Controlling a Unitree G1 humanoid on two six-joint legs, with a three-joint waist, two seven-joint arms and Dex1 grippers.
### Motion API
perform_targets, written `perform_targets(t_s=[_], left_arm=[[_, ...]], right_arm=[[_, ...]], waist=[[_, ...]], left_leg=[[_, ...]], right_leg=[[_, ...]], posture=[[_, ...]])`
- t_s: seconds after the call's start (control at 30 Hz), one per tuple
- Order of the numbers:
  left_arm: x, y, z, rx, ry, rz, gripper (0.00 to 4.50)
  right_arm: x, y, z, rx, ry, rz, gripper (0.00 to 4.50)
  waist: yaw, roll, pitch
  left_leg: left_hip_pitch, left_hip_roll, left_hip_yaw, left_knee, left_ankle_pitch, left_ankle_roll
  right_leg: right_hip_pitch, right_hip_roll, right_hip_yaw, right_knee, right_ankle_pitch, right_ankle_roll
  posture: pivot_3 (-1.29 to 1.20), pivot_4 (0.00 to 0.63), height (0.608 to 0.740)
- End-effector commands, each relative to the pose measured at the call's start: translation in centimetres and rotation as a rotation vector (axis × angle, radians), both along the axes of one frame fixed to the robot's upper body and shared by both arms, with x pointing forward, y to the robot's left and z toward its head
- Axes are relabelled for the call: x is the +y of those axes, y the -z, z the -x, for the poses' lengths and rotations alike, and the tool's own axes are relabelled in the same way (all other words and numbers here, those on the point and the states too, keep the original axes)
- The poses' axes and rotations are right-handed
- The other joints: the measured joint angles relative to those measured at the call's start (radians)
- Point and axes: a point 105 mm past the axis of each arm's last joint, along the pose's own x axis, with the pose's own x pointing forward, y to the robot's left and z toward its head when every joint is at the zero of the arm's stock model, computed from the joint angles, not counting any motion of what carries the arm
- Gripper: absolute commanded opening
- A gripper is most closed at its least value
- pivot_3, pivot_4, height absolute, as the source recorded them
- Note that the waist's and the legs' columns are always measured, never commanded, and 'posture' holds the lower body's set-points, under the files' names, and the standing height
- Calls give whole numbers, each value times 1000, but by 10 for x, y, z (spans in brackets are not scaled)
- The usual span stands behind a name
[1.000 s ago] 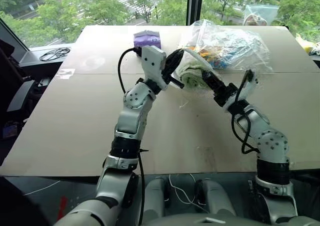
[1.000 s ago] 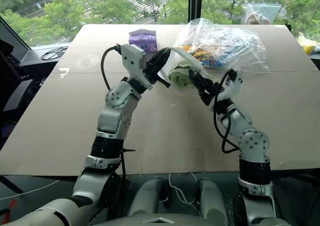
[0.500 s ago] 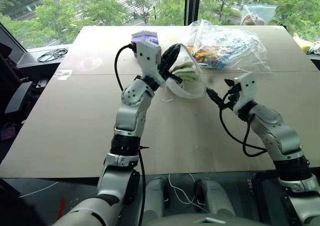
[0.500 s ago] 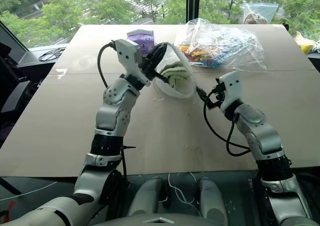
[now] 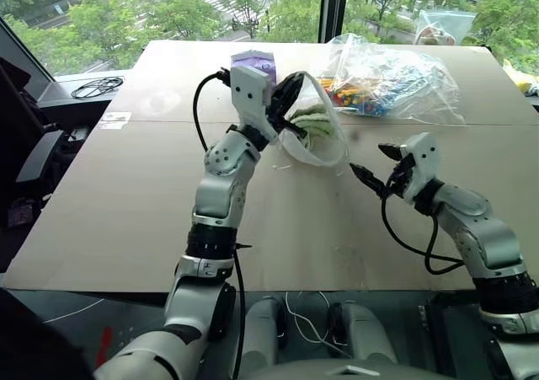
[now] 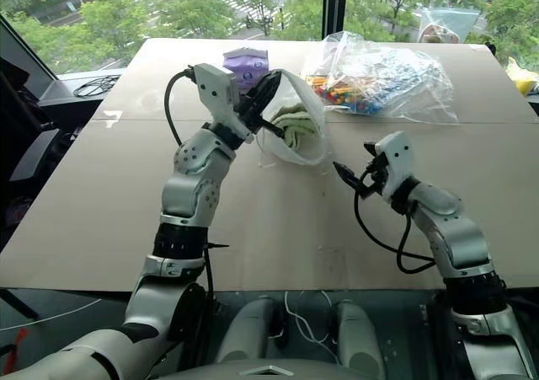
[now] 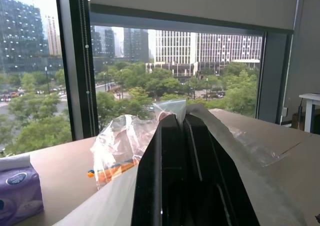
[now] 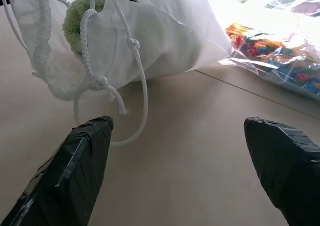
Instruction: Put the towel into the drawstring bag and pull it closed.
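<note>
Right wrist view is showing my right pincer (image 8: pixel 185 176) spread wide, aiming at the cords (image 8: pixel 112 85) at eleven o'clock. I'm keeping the left pincer (image 6: pixel 268 93) pinching the drawstring bag (image 6: pixel 299 140) above the worktop (image 6: pixel 101 195), the towel (image 6: pixel 296 125) sitting inside.

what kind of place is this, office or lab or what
Probably an upper-floor office or lab room used for robot trials. Big windows look out on trees and tall city buildings, a large plain table serves as the workspace, and a black office chair stands beside it.
</note>
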Motion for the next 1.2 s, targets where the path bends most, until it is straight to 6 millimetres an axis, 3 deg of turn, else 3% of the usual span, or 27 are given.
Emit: perform_targets(t_s=[0.03, 0.27, 0.37, 0.47, 0.57, 0.6, 0.63, 0.7, 0.73, 1.13, 1.17, 1.2], left_arm=[[-1, -17, 4, -65, 9, 14, 0], [-4, -16, 5, -66, 13, 15, 0], [-4, -17, 5, -68, 11, 16, 0], [-3, -17, 5, -68, 6, 17, 0], [-2, -16, 5, -68, 3, 17, 0], [-2, -16, 6, -67, 2, 17, 0], [-2, -15, 6, -66, 1, 17, 0], [-1, -14, 6, -64, -1, 18, 0], [-2, -14, 6, -63, -1, 19, 0], [-4, -13, 12, -41, 78, 45, 0], [-5, -13, 14, -44, 84, 31, 607], [-4, -13, 15, -42, 87, 24, 684]], right_arm=[[16, -14, 17, -3, -130, -35, 4469], [52, -5, 8, 9, -115, -22, 4469], [54, -4, -5, -32, -38, 5, 4469], [51, -10, -11, -102, -5, 36, 3625], [44, -13, -15, -147, 27, 74, 2113], [42, -16, -17, -162, 41, 76, 1873], [40, -20, -19, -176, 59, 61, 1297], [35, -28, -22, -196, 97, 25, 756], [34, -29, -23, -201, 106, 21, 200], [22, -39, -33, -245, 198, 18, 88], [22, -39, -33, -246, 202, 17, 0], [22, -40, -34, -246, 206, 13, 0]], waist=[[0, 0, 0], [-2, 0, 0], [1, 0, 0], [3, 0, 0], [1, -1, 0], [1, 0, 0], [0, 0, 0], [0, 0, 0], [-1, 0, 0], [-1, 0, 0], [-1, 0, 0], [-2, 0, 0]], left_leg=[[0, 0, 0, 0, 0, 0], [0, 0, -1, 0, 0, 0], [0, 0, -1, 1, 0, 0], [-1, 0, 0, 2, 0, 0], [-2, -1, 1, 3, 0, 0], [-2, 0, 0, 3, 0, 0], [-2, 0, 0, 3, 0, 0], [-2, 0, 0, 3, 0, 0], [-1, 1, -1, 2, 0, 0], [-1, 0, 0, 3, 0, 0], [-1, 0, 0, 3, 0, 0], [-1, 0, 0, 3, 0, 0]], right_leg=[[0, 0, 0, 0, 0, 0], [0, 0, 0, 0, 0, 0], [0, 0, 0, 0, 0, 0], [0, 0, -1, 0, 0, 0], [0, -1, 0, 0, 0, 0], [0, -1, 0, 0, 0, 0], [0, -1, -1, 0, 0, 0], [0, -1, -1, 0, 0, 0], [0, 0, -1, 1, 0, 0], [0, -1, 0, 1, 0, 0], [0, -1, 0, 1, 0, 0], [0, -1, 0, 1, 0, 0]], posture=[[0, 150, 738], [0, 150, 738], [0, 150, 738], [0, 150, 738], [0, 150, 738], [0, 150, 738], [0, 150, 738], [0, 150, 738], [0, 150, 738], [0, 150, 738], [0, 150, 738], [0, 150, 738]])
